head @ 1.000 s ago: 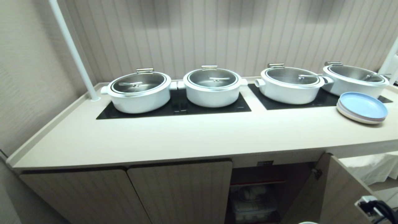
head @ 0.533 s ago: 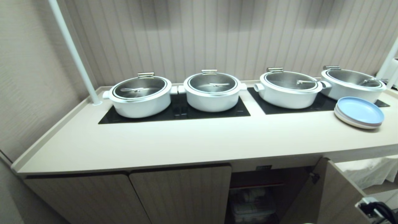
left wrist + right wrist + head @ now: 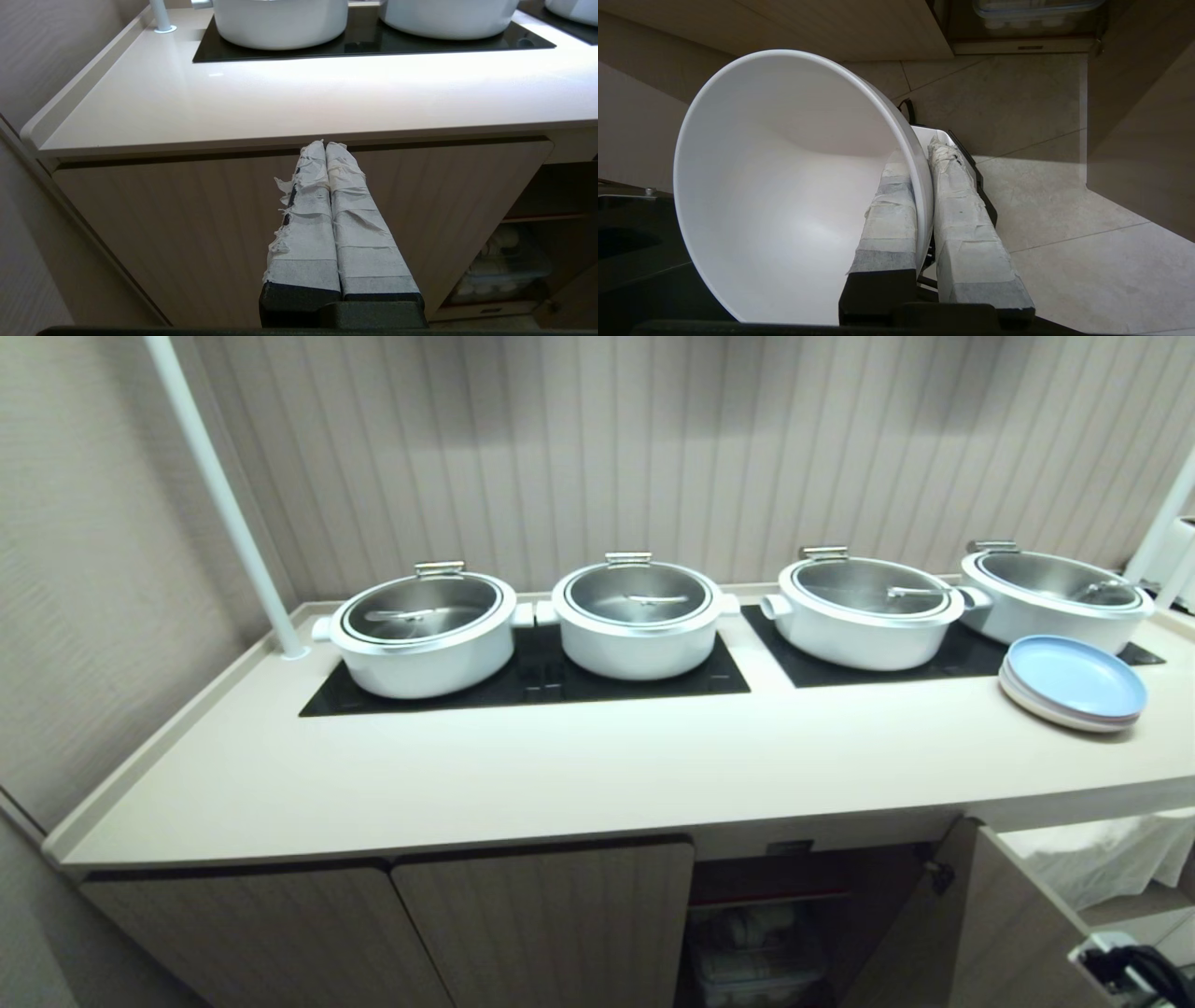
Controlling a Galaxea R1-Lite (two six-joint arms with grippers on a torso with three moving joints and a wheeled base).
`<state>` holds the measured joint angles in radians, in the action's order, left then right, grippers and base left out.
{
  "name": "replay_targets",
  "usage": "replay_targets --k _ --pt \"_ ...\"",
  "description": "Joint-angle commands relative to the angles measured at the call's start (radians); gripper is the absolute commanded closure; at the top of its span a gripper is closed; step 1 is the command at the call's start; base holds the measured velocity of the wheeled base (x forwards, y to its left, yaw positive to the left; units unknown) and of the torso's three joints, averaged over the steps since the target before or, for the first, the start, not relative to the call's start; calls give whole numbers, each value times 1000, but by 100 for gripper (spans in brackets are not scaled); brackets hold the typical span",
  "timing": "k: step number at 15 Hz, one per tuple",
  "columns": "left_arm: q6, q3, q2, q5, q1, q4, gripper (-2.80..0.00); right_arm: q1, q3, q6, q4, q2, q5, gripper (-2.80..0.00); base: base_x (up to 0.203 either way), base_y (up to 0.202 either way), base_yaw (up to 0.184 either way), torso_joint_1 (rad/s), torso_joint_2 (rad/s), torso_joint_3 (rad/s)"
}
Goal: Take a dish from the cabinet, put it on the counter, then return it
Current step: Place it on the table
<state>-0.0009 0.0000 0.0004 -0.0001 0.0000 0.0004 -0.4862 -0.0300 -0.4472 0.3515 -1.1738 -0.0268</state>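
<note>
The right gripper (image 3: 920,154) is pinching the dish (image 3: 784,196), a glossy white bowl, by its rim: 1 taped finger (image 3: 889,219) lies inside the wall, the other outside, and the jaws are pressed onto the thin edge. The dish hangs tilted on its side above the pale tiled floor (image 3: 1064,233), below counter level and in front of the cabinet (image 3: 541,924); it touches neither the counter nor any shelf. In the head view neither the dish nor that gripper's fingers show.

The left gripper (image 3: 325,145) is held level before a closed cabinet door, just under the counter's front edge. Its 2 tape-wrapped fingers are pressed together with nothing between them.

The counter (image 3: 579,765) carries 4 white lidded pots on 2 black cooktop panels (image 3: 728,677): pot 1 (image 3: 420,635), pot 2 (image 3: 639,621), pot 3 (image 3: 864,611) and pot 4 (image 3: 1055,597), counted from the left. A stack of pastel plates (image 3: 1072,683), blue on top, sits at the right end, just in front of pot 4. The front strip of the counter is bare.

Below, 2 cabinet doors are closed. The right-hand door (image 3: 1008,924) stands swung open, exposing a dim compartment with a red-edged shelf (image 3: 770,899) and a clear lidded container (image 3: 756,952) beneath it; its contents cannot be made out.
</note>
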Motion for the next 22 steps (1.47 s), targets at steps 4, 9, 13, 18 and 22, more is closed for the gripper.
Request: replay_targets --k 4,9,13,18,22 --pt "-1 0 0 2 0 0 0 0 2 -1 4 0 -1 0 0 0 0 79 -160 -81" --pt "-1 0 0 0 0 0 0 0 5 -1 4 0 -1 0 0 0 0 74 -142 -67" --pt "-1 0 0 0 0 0 0 0 7 1 4 2 -1 0 0 0 0 67 -133 -69" --pt "-1 0 0 0 0 0 0 0 12 4 7 3 -1 0 0 0 0 66 -123 -59" --pt "-1 0 0 0 0 0 0 0 13 5 6 7 -1 0 0 0 0 62 -127 -64"
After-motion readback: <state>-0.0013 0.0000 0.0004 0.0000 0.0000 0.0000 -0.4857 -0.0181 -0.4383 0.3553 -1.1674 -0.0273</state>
